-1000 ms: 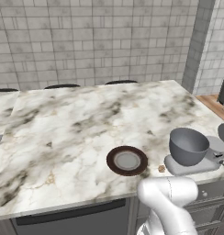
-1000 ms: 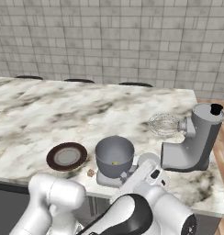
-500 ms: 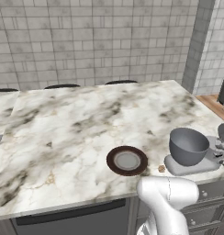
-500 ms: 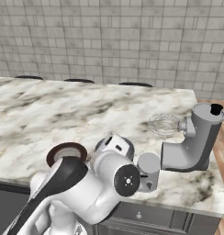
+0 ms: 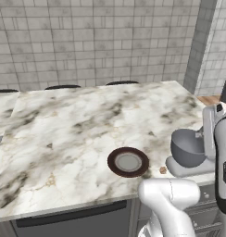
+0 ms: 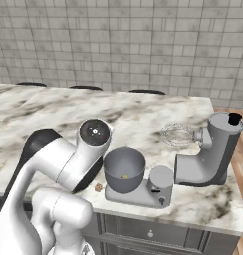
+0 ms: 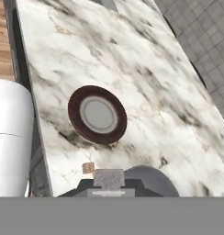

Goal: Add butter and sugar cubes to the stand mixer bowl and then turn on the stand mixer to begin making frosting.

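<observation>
marble counter [image 5: 78, 125] under grey tiled wall [image 5: 87, 41] holds a brown plate [image 5: 128, 162].

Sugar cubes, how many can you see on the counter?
1. A tiny tan-brown sugar cube lies on the marble counter, between the round dark-brown plate and the grey stand mixer base. Others may be hidden.

Marble counter [image 5: 78, 125] with plate [image 5: 128, 162], sugar cube [image 5: 163, 170], stand mixer [image 6: 183, 169].
</observation>
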Robot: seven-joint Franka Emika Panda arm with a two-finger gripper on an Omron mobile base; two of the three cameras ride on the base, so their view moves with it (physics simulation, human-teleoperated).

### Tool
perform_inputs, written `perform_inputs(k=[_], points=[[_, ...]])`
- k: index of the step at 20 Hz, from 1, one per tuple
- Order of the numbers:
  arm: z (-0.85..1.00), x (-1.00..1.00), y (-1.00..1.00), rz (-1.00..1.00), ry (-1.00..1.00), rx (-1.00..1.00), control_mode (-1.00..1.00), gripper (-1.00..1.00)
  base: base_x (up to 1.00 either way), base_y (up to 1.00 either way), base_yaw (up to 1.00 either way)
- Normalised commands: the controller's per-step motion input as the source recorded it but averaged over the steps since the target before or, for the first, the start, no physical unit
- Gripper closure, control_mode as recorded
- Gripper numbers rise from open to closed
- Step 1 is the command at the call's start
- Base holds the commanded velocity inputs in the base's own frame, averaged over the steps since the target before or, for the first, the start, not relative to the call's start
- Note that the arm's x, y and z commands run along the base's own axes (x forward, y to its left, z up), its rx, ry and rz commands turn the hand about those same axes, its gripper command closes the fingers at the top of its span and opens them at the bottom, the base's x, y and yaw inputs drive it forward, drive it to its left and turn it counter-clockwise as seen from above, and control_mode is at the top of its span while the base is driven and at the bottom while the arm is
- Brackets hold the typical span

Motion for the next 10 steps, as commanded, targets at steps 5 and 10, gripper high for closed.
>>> perform_inputs(k=[5, 10], points=[[-0.03, 0.48, -0.04, 0.01, 0.30, -0.12, -1.00, 1.00, 0.00, 0.00, 0.00], [-0.15, 0.34, -0.24, 0.03, 0.24, -0.05, -1.00, 1.00, 0.00, 0.00, 0.00]])
